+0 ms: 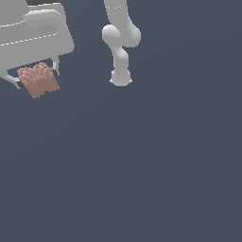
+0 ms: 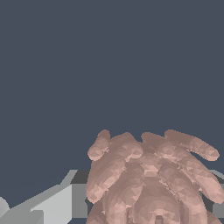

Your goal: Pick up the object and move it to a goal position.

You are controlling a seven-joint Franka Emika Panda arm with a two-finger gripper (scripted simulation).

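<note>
The object (image 1: 38, 79) is a pinkish-brown, bumpy chunk held up near the top of the exterior view's left. My white gripper (image 1: 37, 78) is shut on it, one dark-tipped finger on each side. In the wrist view the object (image 2: 148, 179) fills much of the picture, lumpy and ridged, with a grey finger (image 2: 65, 201) showing on each side of it. The object hangs clear of the dark floor.
The arm's white links and base (image 1: 120, 78) stand at the back middle of the exterior view. A plain dark blue-grey floor (image 1: 142, 165) spreads under everything.
</note>
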